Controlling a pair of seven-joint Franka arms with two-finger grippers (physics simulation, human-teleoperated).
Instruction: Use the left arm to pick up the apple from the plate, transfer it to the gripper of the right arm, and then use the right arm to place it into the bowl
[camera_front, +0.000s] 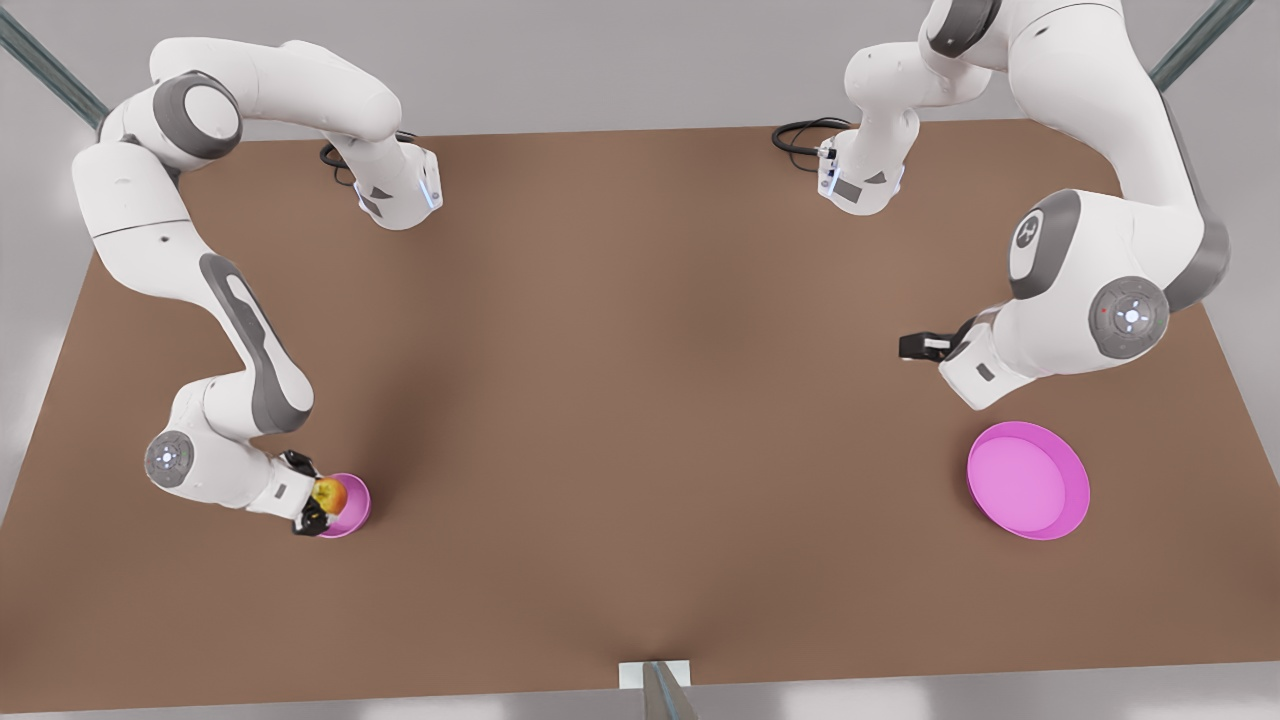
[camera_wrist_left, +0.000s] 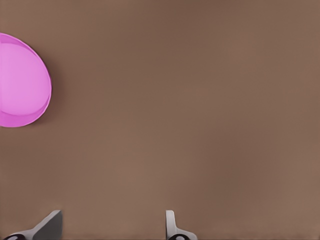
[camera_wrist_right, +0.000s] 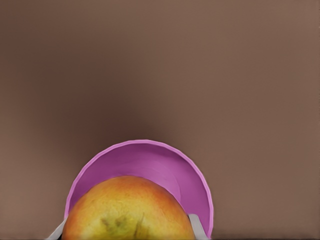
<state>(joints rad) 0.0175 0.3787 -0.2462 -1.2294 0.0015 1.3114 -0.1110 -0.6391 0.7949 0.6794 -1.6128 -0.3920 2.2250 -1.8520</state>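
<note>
A: Where was the apple (camera_front: 330, 493)?

B: Clamped in the right claw (camera_front: 318, 497), directly over the bowl (camera_front: 352, 505). The left claw (camera_front: 912, 346) waited with fingers apart near the plate (camera_front: 1028, 481).

A: Risks?

B: An off-centre release could strike the rim, tip the bowl, and send the apple rolling across the worktop (camera_front: 640, 400). No writing was legible.

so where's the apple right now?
On the front view's left, the apple sits between the right gripper's fingers, right over the bowl; the plate lies far across the table.
</note>
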